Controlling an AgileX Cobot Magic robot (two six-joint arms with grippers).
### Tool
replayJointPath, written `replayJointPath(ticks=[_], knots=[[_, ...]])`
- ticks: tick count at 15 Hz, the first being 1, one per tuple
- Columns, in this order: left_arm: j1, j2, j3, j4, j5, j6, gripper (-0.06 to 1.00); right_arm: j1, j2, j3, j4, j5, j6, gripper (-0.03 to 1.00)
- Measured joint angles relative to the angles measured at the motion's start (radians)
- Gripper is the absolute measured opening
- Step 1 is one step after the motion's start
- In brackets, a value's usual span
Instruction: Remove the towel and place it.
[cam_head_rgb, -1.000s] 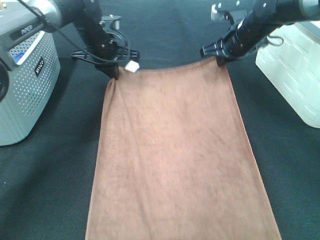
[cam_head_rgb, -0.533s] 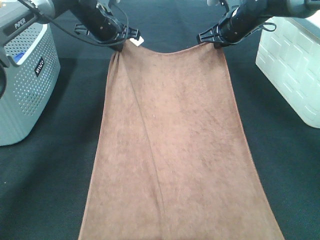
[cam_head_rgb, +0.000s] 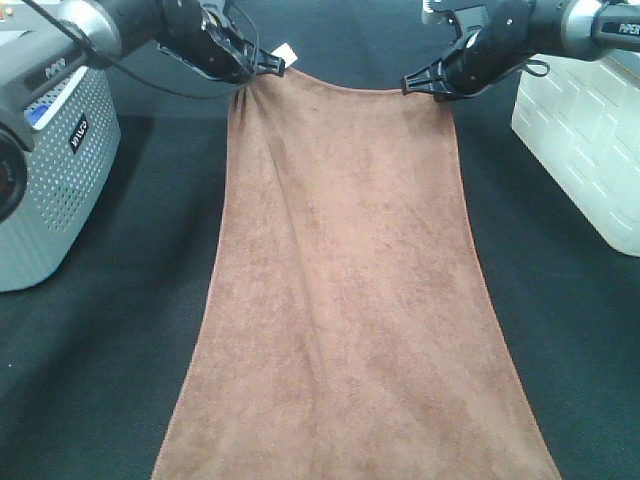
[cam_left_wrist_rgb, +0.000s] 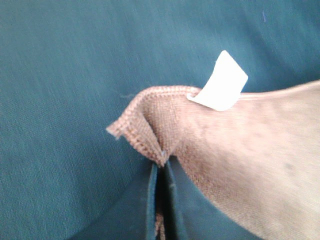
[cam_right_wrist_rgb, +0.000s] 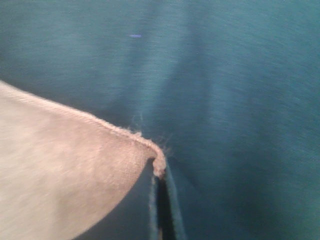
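The brown towel hangs stretched from its two far corners down past the near edge of the exterior high view. My left gripper is shut on the far left corner, beside the small white tag. The left wrist view shows the pinched corner and the tag above the shut fingers. My right gripper is shut on the far right corner. The right wrist view shows that corner clamped at the fingertips.
A grey perforated basket stands at the left. A white container stands at the right. A black cloth covers the table under and around the towel.
Both grippers have moved away from the camera and upward with the towel's far corners. The towel has been drawn farther back and hangs longer and tauter.
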Motion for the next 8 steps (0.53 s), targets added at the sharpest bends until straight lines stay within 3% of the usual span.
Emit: replayJointPath(ticks=[8], knots=[[0.0, 0.085, 0.0, 0.0, -0.167, 0.003, 0.02, -0.005, 0.116, -0.136, 0.063, -0.012, -0.009, 0.01]])
